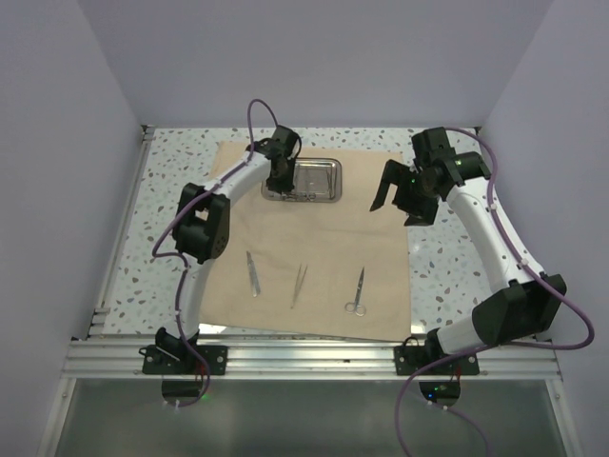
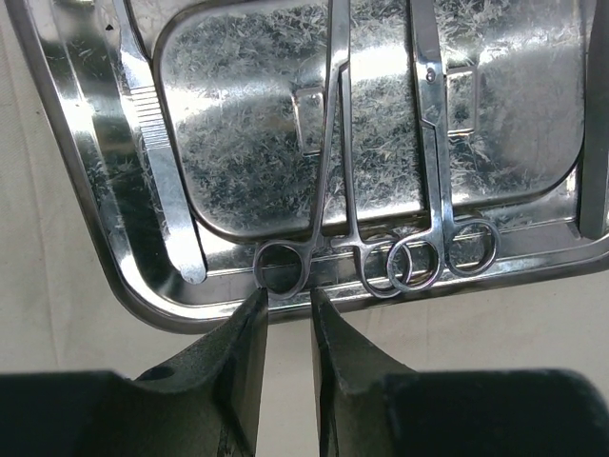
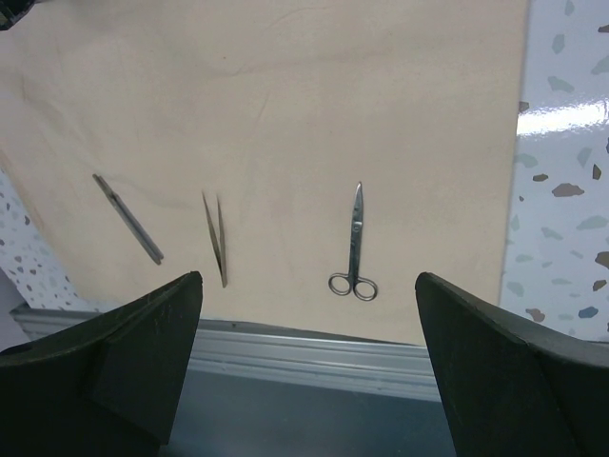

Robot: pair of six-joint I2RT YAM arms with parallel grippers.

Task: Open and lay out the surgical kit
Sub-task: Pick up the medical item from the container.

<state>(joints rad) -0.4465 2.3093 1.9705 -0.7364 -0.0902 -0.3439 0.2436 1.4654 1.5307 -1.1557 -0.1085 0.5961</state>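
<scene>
Forceps (image 2: 339, 48) in the tray (image 2: 95, 228) lie just ahead of our left claw (image 2: 287, 297), rings nearest, shafts running away; jaws narrowly apart, empty.

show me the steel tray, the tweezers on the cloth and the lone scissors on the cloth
steel tray (image 2: 238, 124), left wrist view, bare floor
tweezers (image 3: 222, 268), right wrist view, joined end
scissors (image 3: 356, 236), right wrist view, shank near the pivot
</scene>
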